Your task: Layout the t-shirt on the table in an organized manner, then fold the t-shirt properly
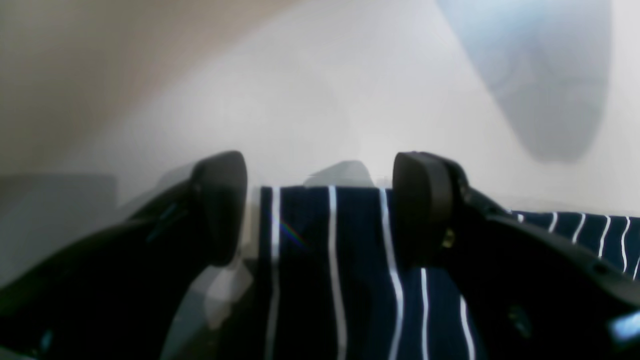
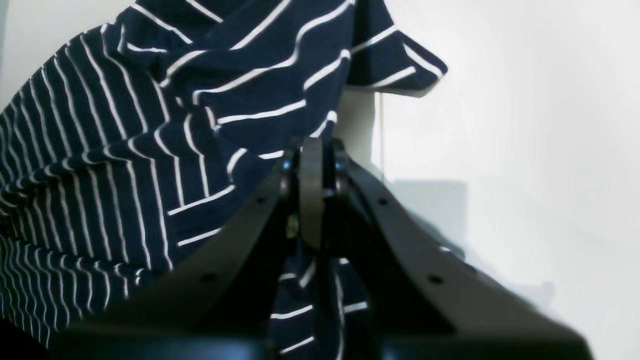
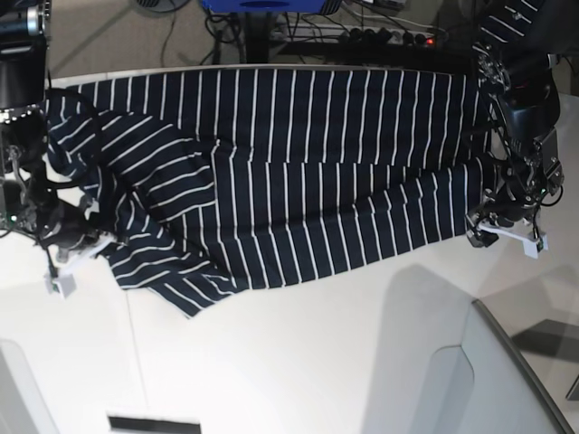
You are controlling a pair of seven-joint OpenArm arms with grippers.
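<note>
Navy striped cloth of the t-shirt is seen in the left wrist view between the spread fingers of the left gripper, which stand wide, gripping nothing. In the right wrist view the right gripper is clamped shut on a fold of the shirt. In the base view the shirt is spread along the far edge of the table, bunched toward the left edge.

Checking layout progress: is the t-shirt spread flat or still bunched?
Partly spread: the t-shirt lies stretched across the table, but its right-gripper end is rumpled and overlapped.
</note>
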